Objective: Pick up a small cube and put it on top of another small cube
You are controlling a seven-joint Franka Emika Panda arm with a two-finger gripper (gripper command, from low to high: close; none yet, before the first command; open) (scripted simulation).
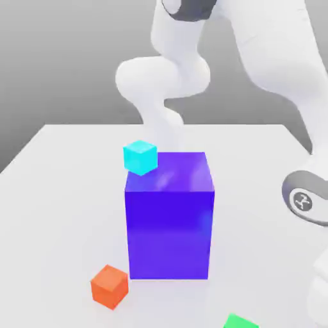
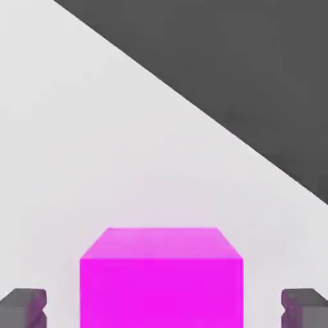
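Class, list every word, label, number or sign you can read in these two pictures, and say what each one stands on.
No readable words or numbers.
A round emblem sits on the robot arm at the exterior view's right; its mark cannot be made out as a letter.
The cyan cube, blue-purple block, orange cube and magenta cube carry no marking.

Arm (image 1: 163, 77) enters exterior view at 12 o'clock, with another link down the 3 o'clock edge. Gripper (image 2: 165, 309) jaws wide apart (both dark fingers (image 2: 25, 306) visible).
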